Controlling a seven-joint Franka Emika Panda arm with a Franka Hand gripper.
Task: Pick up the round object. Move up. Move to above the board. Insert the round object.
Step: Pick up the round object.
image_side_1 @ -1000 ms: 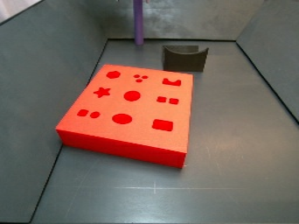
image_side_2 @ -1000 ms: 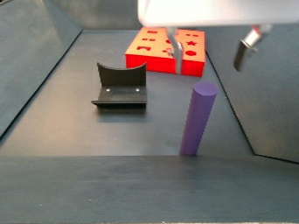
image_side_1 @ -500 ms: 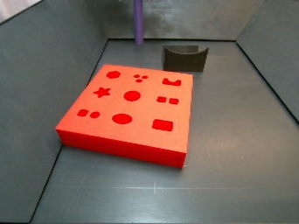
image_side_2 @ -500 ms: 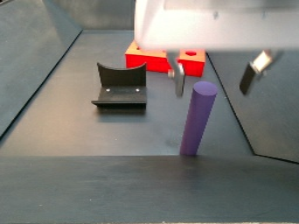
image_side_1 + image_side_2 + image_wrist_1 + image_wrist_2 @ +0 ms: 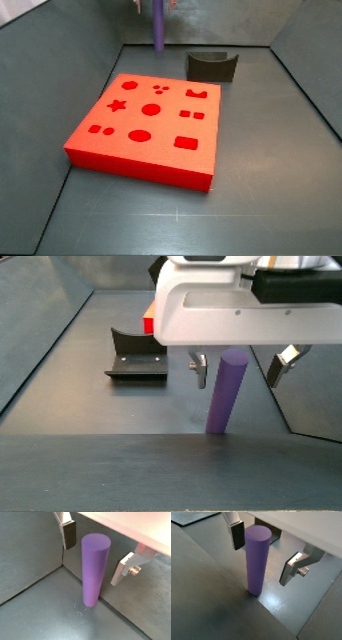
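Observation:
The purple round peg (image 5: 93, 567) stands upright on the grey floor in both wrist views (image 5: 256, 559) and in both side views (image 5: 227, 391), (image 5: 159, 25). My gripper (image 5: 95, 554) is open, lowered over the peg's top, with one finger (image 5: 69, 534) on each side of it and not touching. It also shows in a wrist view (image 5: 263, 554) and in a side view (image 5: 238, 366). The red board (image 5: 147, 125) with shaped holes lies flat on the floor; in a side view only a corner of it (image 5: 148, 326) shows behind the gripper.
The dark grey U-shaped block (image 5: 211, 65) stands beside the board's far edge, also seen in a side view (image 5: 135, 354). Grey walls close the floor in; the peg stands near a corner where wall meets floor (image 5: 40, 582).
My gripper has come down from above and now straddles the top of the peg. The peg and the board have not moved.

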